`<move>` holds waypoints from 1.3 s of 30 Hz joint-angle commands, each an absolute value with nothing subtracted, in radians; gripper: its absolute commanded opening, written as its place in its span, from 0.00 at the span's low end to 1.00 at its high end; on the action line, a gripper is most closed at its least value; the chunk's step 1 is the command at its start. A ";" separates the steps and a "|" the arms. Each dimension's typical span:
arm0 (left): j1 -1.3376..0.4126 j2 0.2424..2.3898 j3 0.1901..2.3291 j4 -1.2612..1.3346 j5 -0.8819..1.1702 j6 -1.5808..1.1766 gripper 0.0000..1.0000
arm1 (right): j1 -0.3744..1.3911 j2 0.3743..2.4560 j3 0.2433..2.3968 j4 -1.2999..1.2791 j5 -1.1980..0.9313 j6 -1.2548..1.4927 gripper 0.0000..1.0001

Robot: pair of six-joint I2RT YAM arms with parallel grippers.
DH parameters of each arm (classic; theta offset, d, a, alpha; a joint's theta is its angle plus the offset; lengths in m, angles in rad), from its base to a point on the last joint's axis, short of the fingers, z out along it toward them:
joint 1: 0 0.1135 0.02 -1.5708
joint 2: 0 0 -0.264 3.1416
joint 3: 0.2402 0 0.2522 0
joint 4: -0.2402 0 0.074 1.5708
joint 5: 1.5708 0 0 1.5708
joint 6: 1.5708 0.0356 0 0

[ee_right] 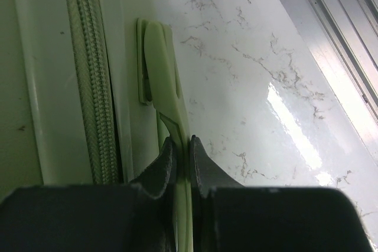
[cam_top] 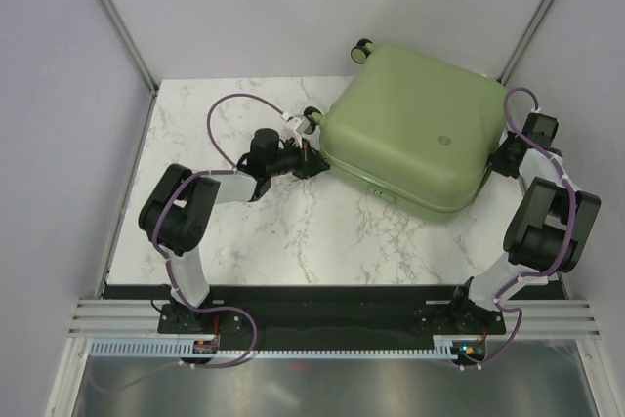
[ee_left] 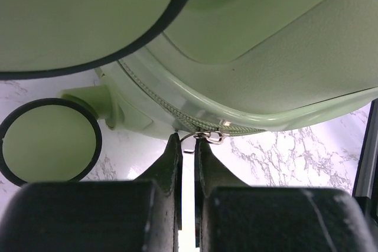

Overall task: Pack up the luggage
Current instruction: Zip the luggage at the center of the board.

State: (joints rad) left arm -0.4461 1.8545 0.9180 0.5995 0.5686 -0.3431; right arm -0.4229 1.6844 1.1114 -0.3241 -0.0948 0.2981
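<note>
The left gripper has its fingers drawn almost together, with only a thin slit between them. In that slit sits a small metal bit of the zipper pull, whose ring lies at 2 o'clock from the tips. How firmly the pull is pinched is hard to make out. The zipper runs from the pull toward 10 o'clock along the seam. At 9 o'clock from the fingers stands a wheel, green with a black rim. A second wheel at 11 o'clock is cut off by the picture's edge.

The right gripper is clamped on the handle, a pale green strap that passes down between the tips and is hidden lower by the finger bodies. At 10 o'clock from the tips, more of the zipper runs along the shell.

From above, the luggage lies flat and shut on the table, toward 1 o'clock from the table's middle, its far corner hanging past the marble edge. Its emblem faces up. The left gripper meets the luggage at its 9 o'clock corner. The right gripper's fingers, at the 4 o'clock side, show there at the handle.
</note>
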 commanded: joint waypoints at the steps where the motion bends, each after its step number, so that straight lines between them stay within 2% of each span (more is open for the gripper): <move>1: -0.423 1.812 0.936 0.672 0.437 -0.368 0.02 | -0.414 1.721 1.101 -0.337 -0.098 0.342 0.00; 9: -0.368 1.781 0.907 0.657 0.327 -0.388 0.02 | -0.416 1.715 1.097 -0.341 -0.077 0.362 0.00; 25: -0.276 1.824 0.965 0.655 0.272 -0.423 0.02 | -0.423 1.721 1.101 -0.339 -0.060 0.385 0.00; 39: -0.262 1.750 0.900 0.684 0.324 -0.465 0.02 | -0.430 1.743 1.100 -0.319 -0.055 0.414 0.00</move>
